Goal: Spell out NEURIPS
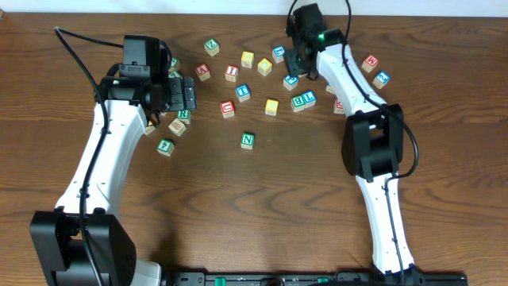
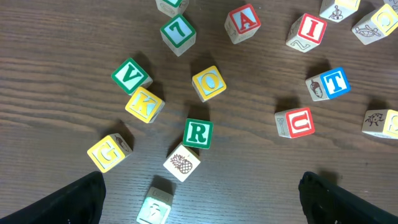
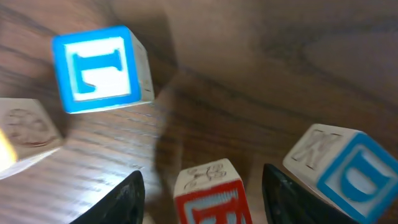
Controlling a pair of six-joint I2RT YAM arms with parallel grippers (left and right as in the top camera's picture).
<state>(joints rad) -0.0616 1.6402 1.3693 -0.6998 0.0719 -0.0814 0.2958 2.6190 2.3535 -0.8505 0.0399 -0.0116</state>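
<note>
The left claw [image 2: 200, 193] hung over the left-hand scatter of cubes, its jaws spread as wide as they go and nothing between them. Beneath it on the surface [image 1: 262, 206] lay the green R cube [image 2: 198, 133], just beside a pineapple-faced cube [image 2: 181, 163]. The red U cube [image 2: 295, 122] sat apart to one side. The red I cube [image 2: 308, 31] lay farther off, near a red A cube [image 2: 244, 23].

Toward the middle, the green N cube [image 1: 248, 141] stood alone, well apart from the others and nearer the robot. It read as the word's first letter set out, with no other letter beside it.

On the right, the right claw [image 3: 202, 175] was down among the far cubes. Its jaws were part-way open and straddled a red-framed cube [image 3: 208, 199], with a gap showing on each side, so it gripped nothing yet. That cube's letter was cut off at the edge of the view. It might be the E, but I cannot tell. A blue-framed cube [image 3: 99, 68] lay beyond it, and a second blue cube [image 3: 348, 177] sat just beside the right finger.

The step in hand looked like fetching the second letter. The next move called for pinching the red-framed cube squarely on its flat sides, then lifting it straight up so the close blue neighbour was not dragged. After that it would go beside the N cube.
</note>
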